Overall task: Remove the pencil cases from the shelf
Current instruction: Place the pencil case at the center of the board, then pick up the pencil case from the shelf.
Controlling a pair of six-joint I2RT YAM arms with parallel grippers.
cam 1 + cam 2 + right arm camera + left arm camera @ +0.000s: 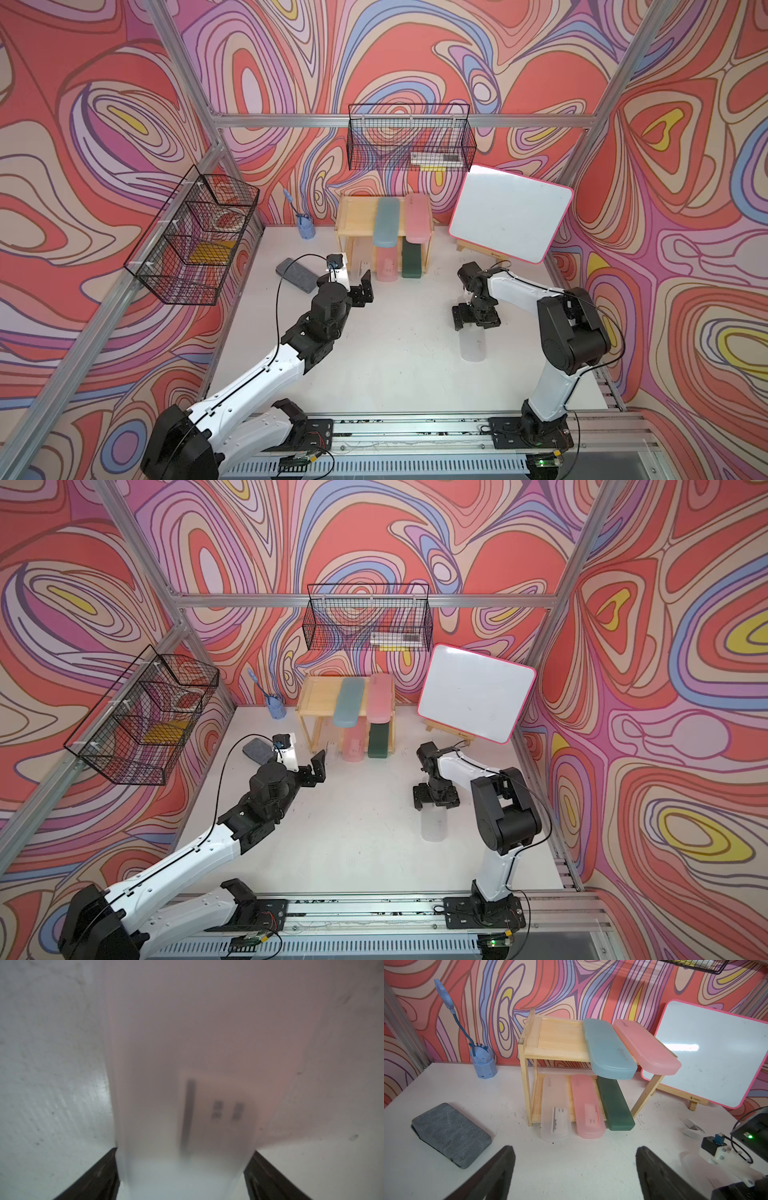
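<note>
The wooden shelf (560,1043) stands at the back of the table. A teal pencil case (608,1049) and a pink one (648,1047) lie on its top tier, overhanging the front. On the bottom tier lie a frosted clear case (555,1109), a pink case (587,1105) and a dark green case (614,1103). My left gripper (575,1159) hovers open and empty in front of the shelf (353,216). Another frosted clear case (473,345) lies flat on the table at the right. My right gripper (476,318) stands open over its middle, fingers either side of the case (187,1043).
A grey padded pouch (297,274) lies left of the shelf, with a blue pen holder (306,226) behind it. A pink-rimmed whiteboard (511,212) leans on an easel at the right. Black wire baskets hang on the left wall (195,237) and back wall (409,137).
</note>
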